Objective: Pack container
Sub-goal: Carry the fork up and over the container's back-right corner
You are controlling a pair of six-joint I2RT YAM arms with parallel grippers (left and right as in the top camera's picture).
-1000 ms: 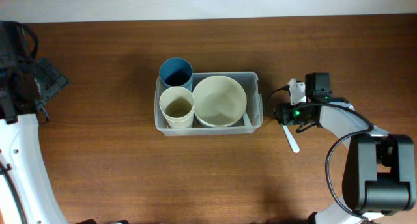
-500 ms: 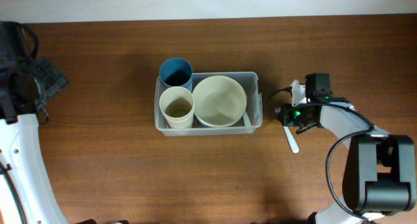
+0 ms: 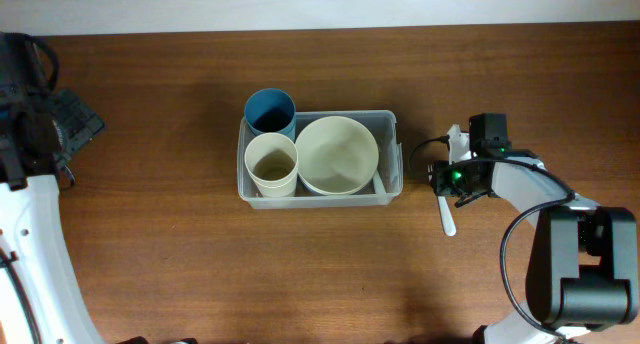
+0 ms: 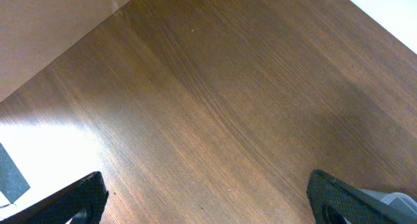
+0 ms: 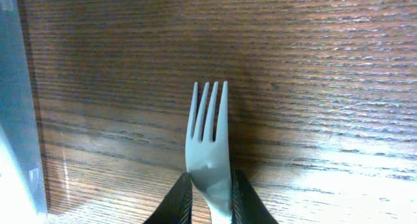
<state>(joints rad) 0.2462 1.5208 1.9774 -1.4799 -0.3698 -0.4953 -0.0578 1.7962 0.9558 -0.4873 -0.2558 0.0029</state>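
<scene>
The clear container [image 3: 392, 119] stands mid-table and shows as a pale wall [image 5: 13, 120] at the left of the right wrist view. A white plastic fork [image 5: 208, 139] lies on the wood to its right, tines pointing away from the camera. My right gripper [image 5: 210, 191] is shut on the fork's neck, with both black fingers against it. From overhead the right gripper [image 3: 440, 176] sits just right of the container, and the fork handle [image 3: 447, 219] trails toward the front. My left gripper [image 4: 208, 198] hangs wide open over bare wood, far left [image 3: 75, 124].
Inside the container are a cream bowl [image 3: 337, 154] and a cream cup [image 3: 271, 164], with a blue cup [image 3: 270, 112] at its back left corner. A pale wall runs along the table's far edge [image 3: 320, 4].
The right gripper's fingers have closed in on the fork. The fork's handle has shifted slightly to the left. The left arm has not moved.
</scene>
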